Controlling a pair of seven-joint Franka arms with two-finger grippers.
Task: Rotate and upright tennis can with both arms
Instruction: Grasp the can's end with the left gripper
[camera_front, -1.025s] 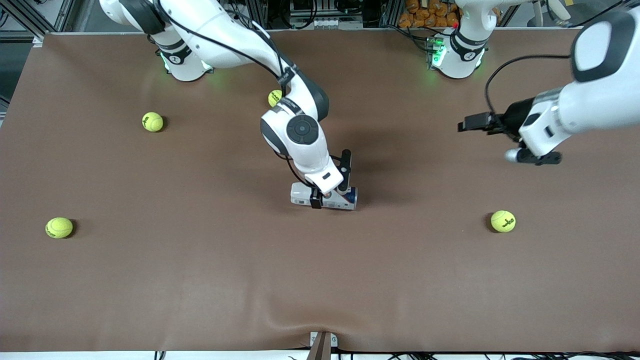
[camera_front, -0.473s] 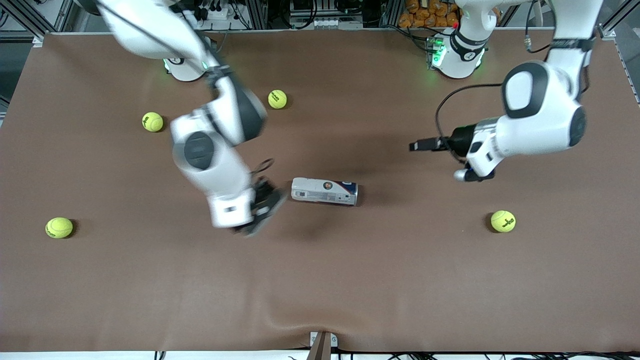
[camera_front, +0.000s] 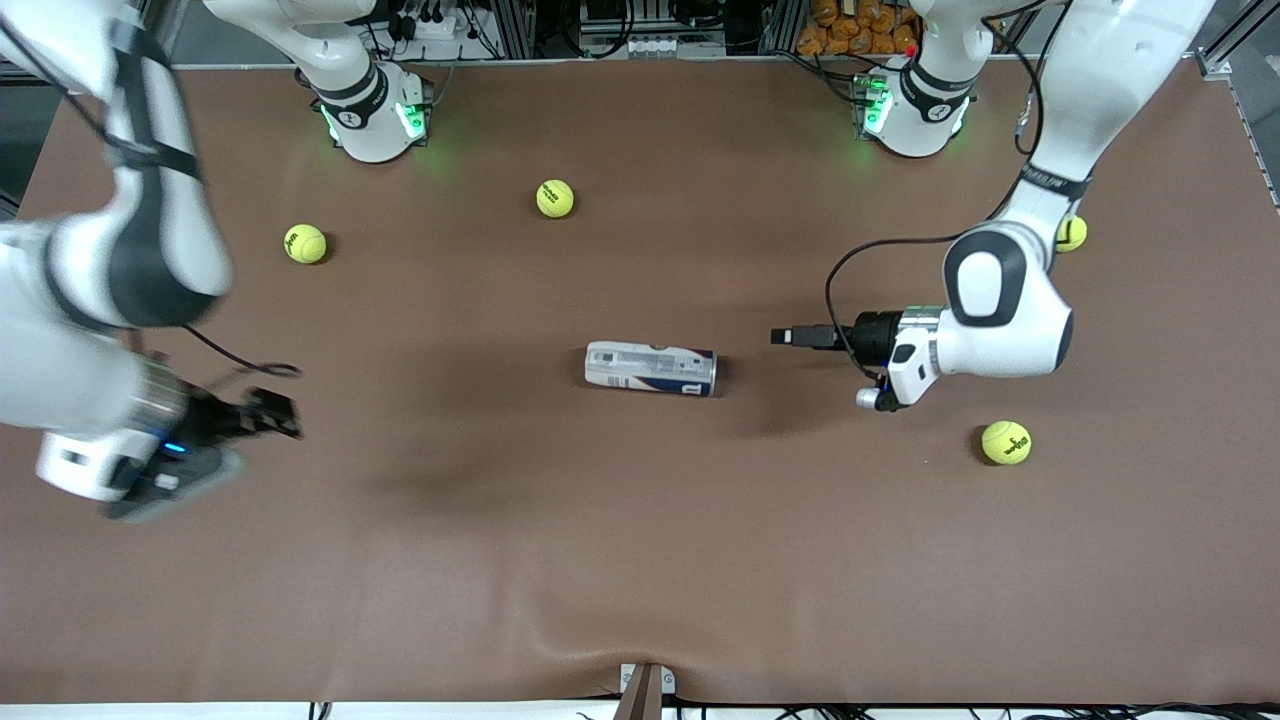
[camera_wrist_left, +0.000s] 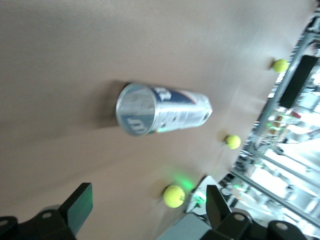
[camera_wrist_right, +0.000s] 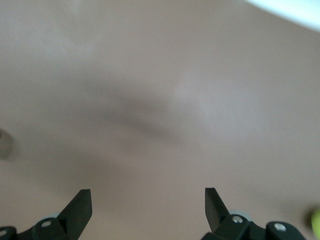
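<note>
- tennis can (camera_front: 650, 368) lies on its side mid-table, untouched.
- left gripper (camera_front: 782, 336), fingers spread wide, hangs level with the can's end toward the left arm's side; best to approach along its axis, keeping that end centred.
- right gripper (camera_front: 268, 412), spread too, hangs over the table's right-arm end.

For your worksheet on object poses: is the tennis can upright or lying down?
Lying down. The tennis can rests lengthwise on the table, untouched by either gripper.
</note>
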